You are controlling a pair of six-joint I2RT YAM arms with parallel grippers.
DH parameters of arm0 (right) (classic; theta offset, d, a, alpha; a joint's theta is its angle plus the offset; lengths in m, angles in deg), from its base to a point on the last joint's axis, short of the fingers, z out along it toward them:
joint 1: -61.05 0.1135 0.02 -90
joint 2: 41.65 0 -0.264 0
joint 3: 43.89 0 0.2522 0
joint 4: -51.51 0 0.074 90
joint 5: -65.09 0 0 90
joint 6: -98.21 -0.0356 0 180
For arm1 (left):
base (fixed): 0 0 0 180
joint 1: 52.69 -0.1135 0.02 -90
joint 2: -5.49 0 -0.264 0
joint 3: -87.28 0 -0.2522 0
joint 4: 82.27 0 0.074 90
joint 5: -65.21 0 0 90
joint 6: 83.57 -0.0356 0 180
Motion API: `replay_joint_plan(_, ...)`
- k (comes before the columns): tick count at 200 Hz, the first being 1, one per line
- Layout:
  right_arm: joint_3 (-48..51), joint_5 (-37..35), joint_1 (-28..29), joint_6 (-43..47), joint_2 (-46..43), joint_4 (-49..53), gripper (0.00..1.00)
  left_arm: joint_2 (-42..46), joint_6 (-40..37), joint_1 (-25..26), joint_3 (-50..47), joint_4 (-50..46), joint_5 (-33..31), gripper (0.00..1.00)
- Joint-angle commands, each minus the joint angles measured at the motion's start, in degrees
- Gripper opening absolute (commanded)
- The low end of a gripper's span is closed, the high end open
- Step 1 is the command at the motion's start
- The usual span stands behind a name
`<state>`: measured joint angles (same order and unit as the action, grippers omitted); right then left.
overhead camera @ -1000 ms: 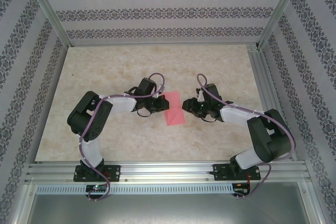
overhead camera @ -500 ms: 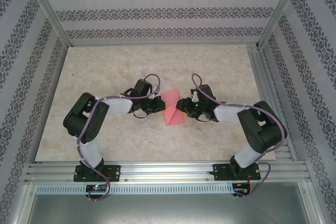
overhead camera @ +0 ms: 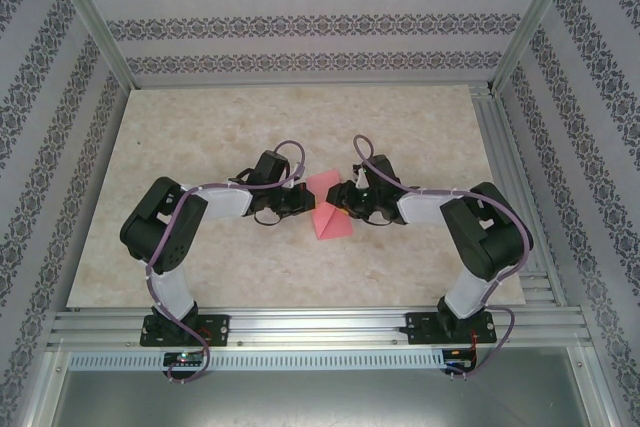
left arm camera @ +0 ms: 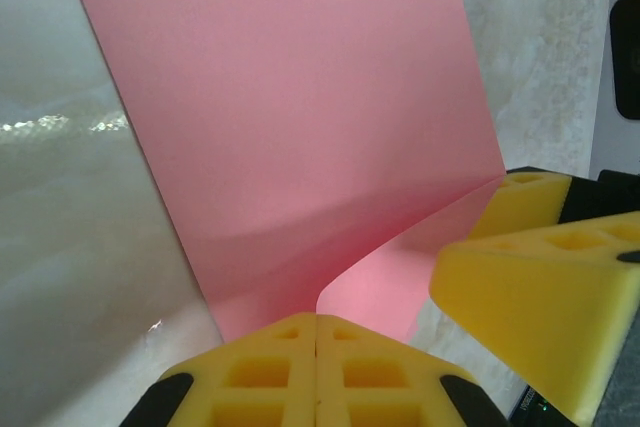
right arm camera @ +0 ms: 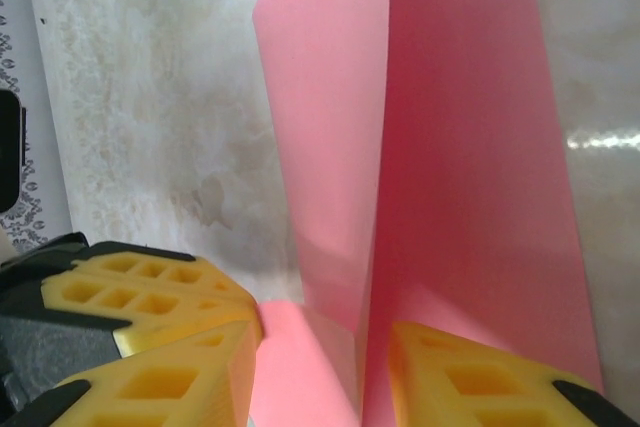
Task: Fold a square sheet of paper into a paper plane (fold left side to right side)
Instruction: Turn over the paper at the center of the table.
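The square sheet of paper lies at the middle of the marble-patterned table, between the two grippers, partly lifted and bent rather than flat; in the top view its far part looks paler and raised, while its near part rests on the table. The left gripper reaches in from the left; in the left wrist view its yellow pads are pressed together and the sheet's edge runs into the seam between them, so it pinches the paper, which curves up and away from there. The right gripper meets it from the right; in the right wrist view its fingers stand moderately apart, a raised fold of the sheet between them, not clamped; the two grippers are just beside each other.
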<state>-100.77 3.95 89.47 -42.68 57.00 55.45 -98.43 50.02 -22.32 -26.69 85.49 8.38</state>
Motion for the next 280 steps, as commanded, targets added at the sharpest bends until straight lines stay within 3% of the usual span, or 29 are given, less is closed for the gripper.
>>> replay_joint_plan(1, -2.1, 0.7, 0.6, 1.8, 1.0, -0.3, 0.39, 0.6, -0.2, -0.9, 0.5, 1.2, 0.1, 0.12)
replay_joint_plan(142, -4.4, 0.9, 1.4, 3.0, 2.8, 1.7, 0.23, 3.6, -5.0, -2.4, 2.0, -7.3, -6.5, 0.32)
replay_joint_plan(176, -4.9, 0.2, 1.4, 3.9, 2.3, 3.1, 0.13, 6.8, -5.3, -3.2, 0.9, -8.2, -6.9, 0.40)
replay_joint_plan(196, -5.0, 0.3, 1.4, 3.6, 2.0, 3.0, 0.08, 9.9, -5.1, -3.7, -1.0, -7.6, -6.9, 0.50)
replay_joint_plan(244, -5.4, -1.0, 0.7, 5.0, -4.3, 5.2, 0.00, 22.2, 1.7, -5.9, -10.8, 2.3, -5.4, 0.99)
replay_joint_plan(280, -5.6, 1.1, -2.1, 5.0, -11.0, 4.7, 0.00, 28.2, 5.8, -6.3, -12.0, 6.6, -0.4, 1.00)
